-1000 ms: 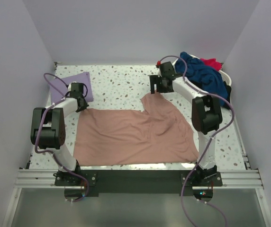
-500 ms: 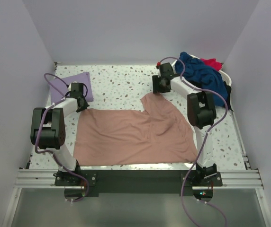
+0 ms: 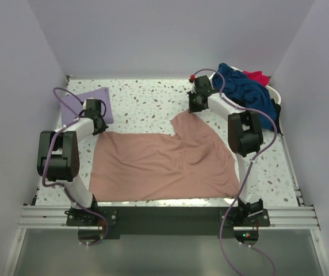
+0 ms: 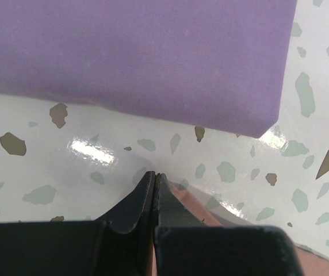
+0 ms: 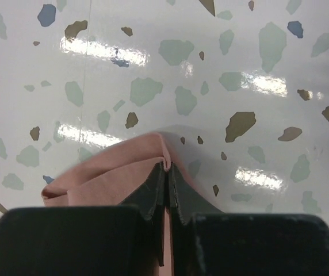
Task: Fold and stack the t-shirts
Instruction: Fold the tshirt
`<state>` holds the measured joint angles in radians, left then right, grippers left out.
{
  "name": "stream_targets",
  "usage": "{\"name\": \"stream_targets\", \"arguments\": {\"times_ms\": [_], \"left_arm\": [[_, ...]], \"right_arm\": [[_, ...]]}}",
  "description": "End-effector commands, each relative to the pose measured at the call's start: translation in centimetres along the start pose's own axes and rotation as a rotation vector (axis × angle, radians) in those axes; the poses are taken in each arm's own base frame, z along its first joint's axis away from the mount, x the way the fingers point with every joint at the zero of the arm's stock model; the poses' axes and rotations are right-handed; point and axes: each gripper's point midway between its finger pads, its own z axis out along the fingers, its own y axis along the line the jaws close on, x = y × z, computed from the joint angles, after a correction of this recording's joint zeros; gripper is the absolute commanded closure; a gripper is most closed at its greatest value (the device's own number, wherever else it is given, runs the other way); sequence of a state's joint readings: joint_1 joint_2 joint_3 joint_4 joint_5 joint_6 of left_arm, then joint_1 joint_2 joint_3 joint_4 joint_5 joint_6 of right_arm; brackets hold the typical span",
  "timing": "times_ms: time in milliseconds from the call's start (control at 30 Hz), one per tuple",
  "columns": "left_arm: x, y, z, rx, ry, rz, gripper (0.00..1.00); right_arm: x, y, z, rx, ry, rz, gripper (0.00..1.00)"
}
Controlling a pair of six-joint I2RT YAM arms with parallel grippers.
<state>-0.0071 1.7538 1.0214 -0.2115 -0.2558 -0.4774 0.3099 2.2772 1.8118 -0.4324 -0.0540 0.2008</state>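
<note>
A dusty-pink t-shirt [image 3: 164, 164] lies spread across the speckled table. My left gripper [image 3: 99, 129] is shut on the shirt's far left corner [image 4: 196, 210], just in front of a folded lavender t-shirt [image 4: 136, 54] that also shows at the back left [image 3: 75, 106]. At the far right tip of the pink cloth [image 5: 118, 167], my right gripper [image 3: 194, 109] is shut with a pinch of the edge between its jaws. Navy t-shirt [image 3: 246, 89] and red t-shirt [image 3: 257, 75] are heaped at the back right.
A white basket [image 3: 277, 95] holds the heap of shirts in the back right corner, with a dark garment hanging at its side. Grey walls close in the table on three sides. A metal rail [image 3: 164, 215] runs along the near edge.
My right gripper has closed on the far right tip of the pink shirt and shifted slightly. The left arm has stayed still.
</note>
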Motion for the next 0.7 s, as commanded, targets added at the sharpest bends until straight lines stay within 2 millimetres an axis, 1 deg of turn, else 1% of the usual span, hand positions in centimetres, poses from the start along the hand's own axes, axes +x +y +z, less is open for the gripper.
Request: {"name": "stream_targets", "arguments": {"times_ms": [0, 67, 100, 167, 200, 267, 300, 333, 367, 400, 433, 467, 500, 533, 567, 600, 633, 667], "left_arm": [[-3.3, -0.3, -1.3, 0.007, -0.082, -0.011, 1.0], [-3.8, -0.3, -1.8, 0.007, -0.098, -0.017, 1.0], [-4.2, -0.4, -2.1, 0.012, -0.109, -0.023, 1.0], [-4.3, -0.3, -2.3, 0.008, -0.111, -0.025, 1.0], [-4.5, -0.2, -2.5, 0.007, -0.116, -0.03, 1.0], [-4.7, 0.0, -2.9, 0.001, -0.127, -0.035, 1.0], [-4.7, 0.1, -3.0, -0.001, -0.131, -0.036, 1.0], [-4.7, 0.2, -3.2, -0.007, -0.136, -0.039, 1.0], [-4.7, 0.4, -3.3, -0.009, -0.139, -0.038, 1.0], [-4.7, 0.4, -3.4, -0.011, -0.143, -0.039, 1.0], [-4.7, 0.6, -3.6, -0.012, -0.147, -0.042, 1.0], [-4.6, 0.7, -3.7, -0.014, -0.149, -0.041, 1.0], [-4.8, 0.7, -4.0, -0.012, -0.157, -0.046, 1.0], [-4.3, 1.0, -4.0, -0.019, -0.152, -0.049, 1.0], [-4.4, 1.1, -4.1, -0.021, -0.159, -0.051, 1.0], [-4.4, 1.2, -4.4, -0.022, -0.164, -0.059, 1.0], [-4.0, 1.4, -4.4, -0.024, -0.162, -0.06, 1.0], [-3.9, 1.5, -4.5, -0.024, -0.162, -0.061, 1.0]], "right_arm": [[-5.3, 0.9, -5.8, -0.054, -0.159, -0.015, 1.0], [-5.6, 0.8, -7.0, -0.06, -0.177, -0.016, 1.0], [-5.7, 1.0, -8.4, -0.066, -0.191, -0.019, 1.0], [-5.8, 1.1, -9.8, -0.074, -0.212, -0.021, 1.0], [-5.3, 1.3, -10.8, -0.079, -0.215, -0.024, 1.0], [-5.1, 1.3, -12.1, -0.085, -0.228, -0.024, 1.0], [-4.0, 1.1, -12.2, -0.082, -0.211, -0.022, 1.0], [-4.3, 1.3, -13.7, -0.087, -0.236, -0.023, 1.0], [-4.1, 1.4, -14.3, -0.088, -0.239, -0.024, 1.0], [-3.1, 1.1, -14.5, -0.083, -0.226, -0.023, 1.0], [-3.3, 1.2, -15.9, -0.086, -0.25, -0.024, 1.0], [-3.0, 1.2, -16.6, -0.088, -0.25, -0.03, 1.0], [-2.1, 1.1, -16.8, -0.086, -0.236, -0.03, 1.0], [-1.7, 1.0, -17.2, -0.083, -0.232, -0.033, 1.0], [-1.6, 1.0, -18.7, -0.081, -0.245, -0.041, 1.0], [-0.7, 0.8, -18.8, -0.077, -0.231, -0.044, 1.0], [-0.4, 0.7, -19.5, -0.074, -0.234, -0.047, 1.0], [-0.2, 0.7, -20.8, -0.073, -0.247, -0.051, 1.0]]}}
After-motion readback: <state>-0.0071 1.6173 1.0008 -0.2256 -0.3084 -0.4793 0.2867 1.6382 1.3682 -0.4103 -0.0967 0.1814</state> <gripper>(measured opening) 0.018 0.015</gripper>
